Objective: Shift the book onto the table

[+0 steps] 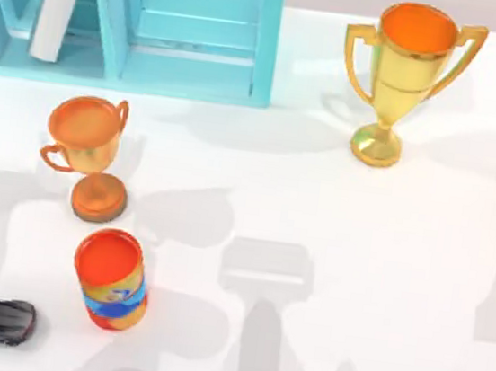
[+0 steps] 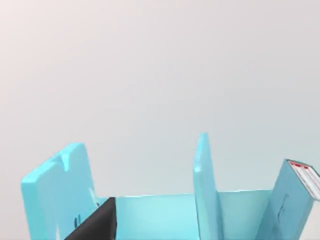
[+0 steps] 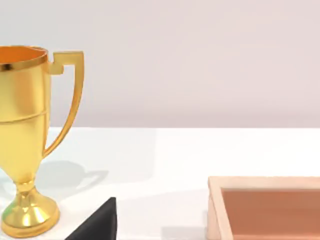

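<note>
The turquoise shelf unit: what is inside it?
Inside the turquoise shelf unit, the book stands leaning in the left compartment, white page edge showing. The neighbouring compartment looks bare. The compartment floors under the upper shelf boards are covered.

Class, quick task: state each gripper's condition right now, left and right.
Left gripper: empty.
Right gripper: empty.

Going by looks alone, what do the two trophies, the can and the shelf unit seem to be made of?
The tall gold trophy looks like polished metal, with bright highlights, though gilded plastic is possible. The smaller orange trophy looks like duller, coppery metal or coated plastic, with a softer sheen. The can seems to be printed tin, glossy with a coloured label band. The turquoise shelf unit looks like matte painted board or plastic, flat and without glare.
</note>
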